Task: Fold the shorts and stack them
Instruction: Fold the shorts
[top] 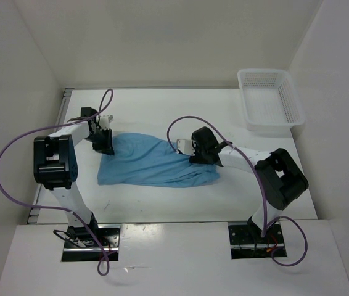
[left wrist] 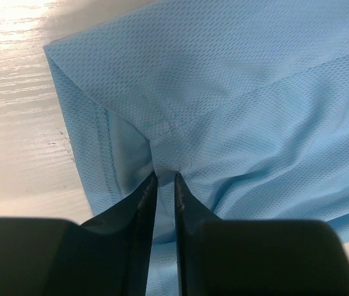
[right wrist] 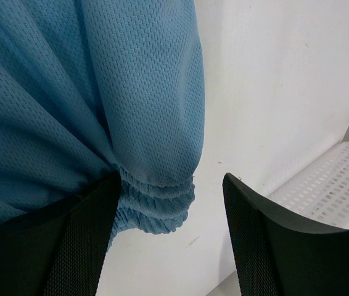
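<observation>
The light sky-blue shorts (top: 153, 161) lie spread in the middle of the table. My left gripper (top: 105, 143) is at their left end. In the left wrist view it (left wrist: 165, 176) is nearly shut over the shorts (left wrist: 242, 92) near a stitched hem. My right gripper (top: 194, 154) is at their right end. In the right wrist view it (right wrist: 171, 179) is open, with the gathered elastic waistband (right wrist: 156, 206) lying between the fingers. The white drawstring is not in view.
A white plastic mesh basket (top: 270, 98) stands at the back right of the table; its corner shows in the right wrist view (right wrist: 341, 185). White walls close in the table on the left, back and right.
</observation>
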Controlling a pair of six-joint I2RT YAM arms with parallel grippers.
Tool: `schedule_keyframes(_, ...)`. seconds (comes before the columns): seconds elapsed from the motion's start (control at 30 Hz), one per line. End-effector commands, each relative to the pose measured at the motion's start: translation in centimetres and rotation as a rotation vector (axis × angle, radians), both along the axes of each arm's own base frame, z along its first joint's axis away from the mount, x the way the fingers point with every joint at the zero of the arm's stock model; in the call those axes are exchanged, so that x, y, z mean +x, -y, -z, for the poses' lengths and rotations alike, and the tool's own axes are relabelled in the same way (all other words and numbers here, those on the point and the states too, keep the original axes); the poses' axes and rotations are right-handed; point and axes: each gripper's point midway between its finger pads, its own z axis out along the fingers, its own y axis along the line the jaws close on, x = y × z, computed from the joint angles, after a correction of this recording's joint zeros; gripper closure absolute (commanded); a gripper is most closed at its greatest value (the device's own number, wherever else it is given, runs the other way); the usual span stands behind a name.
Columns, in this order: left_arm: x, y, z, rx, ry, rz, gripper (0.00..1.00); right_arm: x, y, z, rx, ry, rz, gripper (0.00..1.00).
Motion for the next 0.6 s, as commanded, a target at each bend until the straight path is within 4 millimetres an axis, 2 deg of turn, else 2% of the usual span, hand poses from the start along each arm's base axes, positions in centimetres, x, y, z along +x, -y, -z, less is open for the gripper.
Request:
schedule_keyframes(0.0, 1.1, 0.2, -0.6, -0.021, 0.03, 0.01, 0.77, -2.7, 1.6, 2.4, -0.063, -0.099, -0.012, 0.27)
schedule_keyframes(0.2, 1.4, 0.1, -0.8, -0.018, 0.039, 0.01, 0.85, -2.8, 1.7, 2.6, -0.063, -0.099, -0.012, 0.27)
schedule_keyframes(0.3, 2.1, -0.8, -1.4, 0.031, 0.061, -0.006, 0.9, -3.1, 1.9, 2.9, -0.068, -0.107, -0.012, 0.27)
schedule_keyframes(0.4, 2.4, -2.1, -1.7, 0.101, 0.072, -0.031, 1.0, -3.2, 2.0, 3.0, -0.079, -0.115, -0.019, 0.27)
schedule_keyframes(0.57, 3.2, -3.5, -2.8, 0.177, 0.096, -0.06, 1.0, -3.6, 2.3, 3.5, -0.097, -0.122, -0.036, 0.27)
